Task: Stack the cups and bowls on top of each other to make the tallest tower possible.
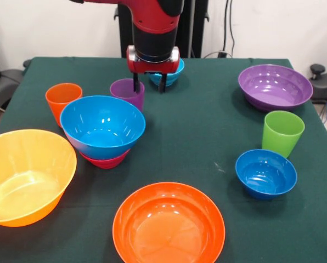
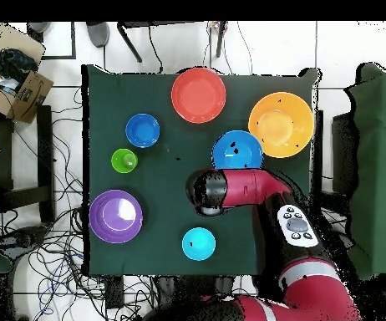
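Observation:
My gripper (image 1: 148,83) is open and hangs at the purple cup (image 1: 127,93). In the front view, its left finger (image 1: 135,82) is over the cup's mouth and the right one is outside the cup's right wall. The small cyan bowl (image 1: 173,74) (image 2: 198,243) stands just behind the gripper. The orange cup (image 1: 63,101) is to the left in that view. In front of the purple cup, the sky-blue bowl (image 1: 102,125) (image 2: 236,150) sits upright on a small magenta bowl (image 1: 104,160); no other stack shows. The arm (image 2: 230,189) hides the purple and orange cups from overhead.
Standing singly on the green cloth are the yellow-orange bowl (image 1: 23,175) (image 2: 281,124), orange-red bowl (image 1: 169,224) (image 2: 199,94), purple bowl (image 1: 274,86) (image 2: 115,216), lime green cup (image 1: 282,133) (image 2: 124,160) and dark blue bowl (image 1: 265,173) (image 2: 142,130).

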